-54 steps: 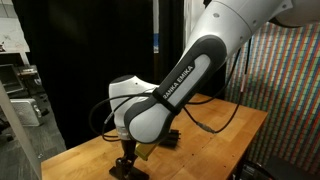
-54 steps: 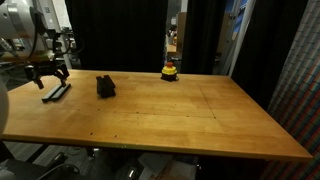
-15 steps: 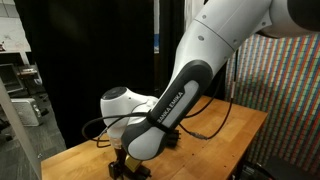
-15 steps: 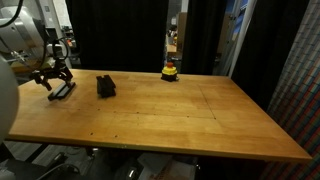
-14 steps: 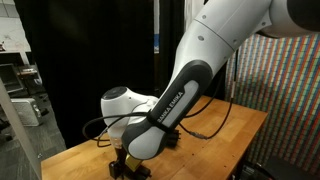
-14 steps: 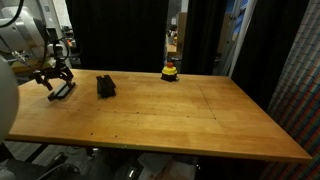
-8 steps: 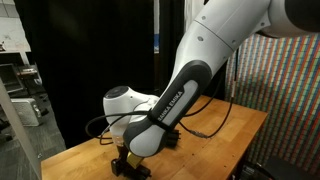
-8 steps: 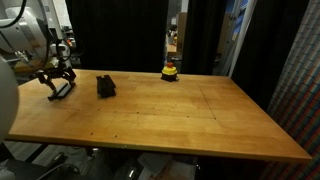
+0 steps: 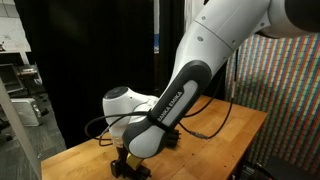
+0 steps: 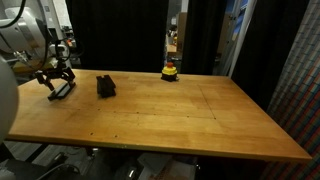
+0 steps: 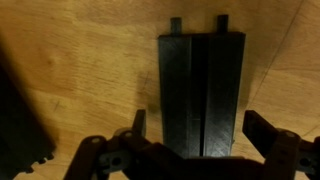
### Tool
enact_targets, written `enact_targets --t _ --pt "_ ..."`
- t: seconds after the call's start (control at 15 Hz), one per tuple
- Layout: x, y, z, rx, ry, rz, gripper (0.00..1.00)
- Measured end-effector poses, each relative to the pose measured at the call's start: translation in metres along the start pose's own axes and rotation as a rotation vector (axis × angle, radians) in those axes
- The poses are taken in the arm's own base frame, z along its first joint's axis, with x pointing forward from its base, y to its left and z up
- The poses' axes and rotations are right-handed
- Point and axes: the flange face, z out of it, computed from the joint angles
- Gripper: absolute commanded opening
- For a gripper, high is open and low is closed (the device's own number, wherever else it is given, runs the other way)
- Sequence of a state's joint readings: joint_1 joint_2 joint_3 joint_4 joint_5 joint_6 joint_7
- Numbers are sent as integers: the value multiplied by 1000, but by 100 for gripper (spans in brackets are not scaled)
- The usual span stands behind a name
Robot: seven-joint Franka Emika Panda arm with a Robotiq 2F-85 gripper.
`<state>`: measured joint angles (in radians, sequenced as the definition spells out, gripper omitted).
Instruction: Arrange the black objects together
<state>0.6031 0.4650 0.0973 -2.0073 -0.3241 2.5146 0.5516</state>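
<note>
Black objects [image 11: 201, 95] lie matte, narrow, side by side.

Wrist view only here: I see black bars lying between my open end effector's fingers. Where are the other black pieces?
Observer: In an exterior view, a separate black pile sits on the wooden table. It is apart from the bars under your end effector, further toward the table's middle.
Operator: Anything else on the table?
Observer: A small yellow-and-red object stands near the table's back edge, further along than that pile.
Operator: Where on the table am I working?
Observer: Near one end of it, close to a corner.
</note>
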Motion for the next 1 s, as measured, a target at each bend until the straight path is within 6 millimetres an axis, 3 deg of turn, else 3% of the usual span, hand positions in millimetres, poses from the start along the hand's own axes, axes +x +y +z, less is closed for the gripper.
enact_targets --t 0.47,0.53,0.6,0.8,0.87,1.0 --pt "-2 -1 4 4 -10 -5 100" --pt "-1 1 4 5 -10 -6 91" --pt "-1 2 4 7 -12 -6 74" --pt "0 7 5 26 -24 -12 51" --pt "1 9 5 37 -30 -14 45" --pt "2 13 4 63 -40 -19 45"
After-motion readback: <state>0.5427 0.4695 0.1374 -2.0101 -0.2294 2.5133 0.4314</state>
